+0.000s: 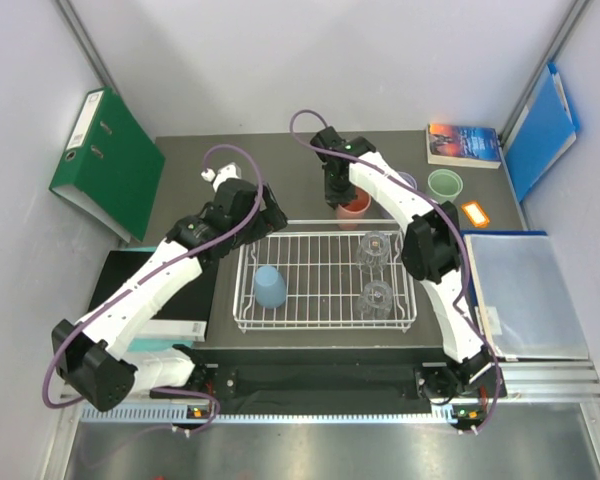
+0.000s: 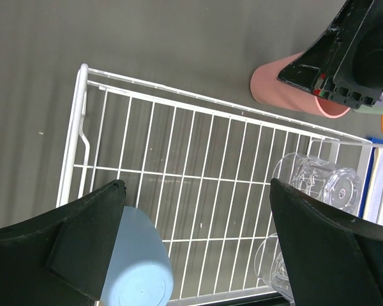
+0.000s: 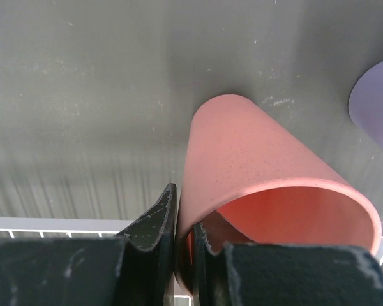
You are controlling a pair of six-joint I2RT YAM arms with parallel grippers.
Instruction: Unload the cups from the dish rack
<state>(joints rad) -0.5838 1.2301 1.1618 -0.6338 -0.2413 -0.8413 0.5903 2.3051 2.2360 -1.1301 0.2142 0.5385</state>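
The dark table carries a white wire dish rack at its near middle. A clear document wallet lies to the right of the rack. A green ring binder leans at the left wall, a blue folder at the right wall, and a book lies by the far right corner.

In the rack, a blue cup stands upside down at the left. The far clear glass and the near clear glass stand at the right.

The left hand hangs over the rack's far left part, fingers spread wide and holding nothing. The right hand pinches the rim of the salmon cup, which is outside the rack, just beyond its far rail. A green cup and a lilac cup, partly hidden by the right arm, stand on the table further right.
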